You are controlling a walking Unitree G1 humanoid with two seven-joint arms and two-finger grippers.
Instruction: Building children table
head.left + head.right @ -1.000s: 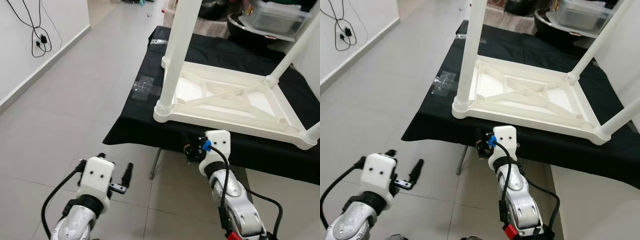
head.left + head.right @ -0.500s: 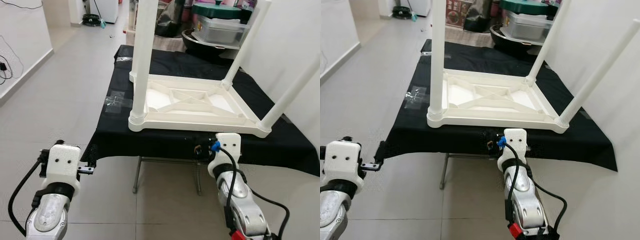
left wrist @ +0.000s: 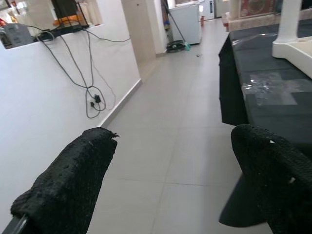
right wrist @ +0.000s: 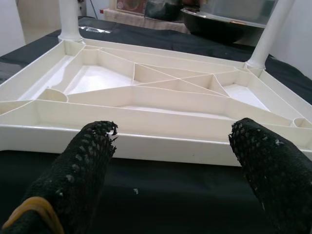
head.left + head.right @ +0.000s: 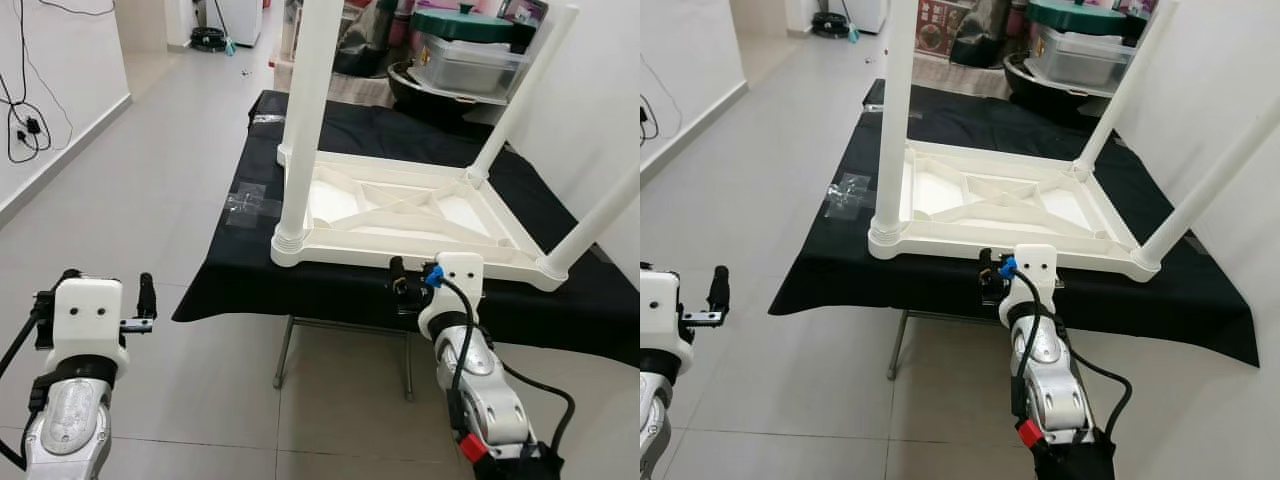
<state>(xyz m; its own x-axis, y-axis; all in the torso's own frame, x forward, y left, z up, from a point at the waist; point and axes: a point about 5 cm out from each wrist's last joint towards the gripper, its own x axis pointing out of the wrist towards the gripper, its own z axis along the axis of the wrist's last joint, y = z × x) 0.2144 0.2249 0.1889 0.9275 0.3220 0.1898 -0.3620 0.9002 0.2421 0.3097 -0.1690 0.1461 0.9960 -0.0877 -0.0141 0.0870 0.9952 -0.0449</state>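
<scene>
An upturned white plastic children's table (image 5: 415, 215) rests legs-up on a black-draped stand (image 5: 250, 290); it looks light, stiff and slick, best gripped at its near rim. The right gripper (image 4: 178, 161) gapes wide, empty, just short of that rim, whose ribbed underside the right wrist view reveals. The left gripper (image 3: 180, 180), equally wide, hangs well off the stand's left side.

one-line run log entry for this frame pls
scene: white children's table upside down on black-covered stand | right gripper: open, facing near rim | left gripper: open, over floor
</scene>
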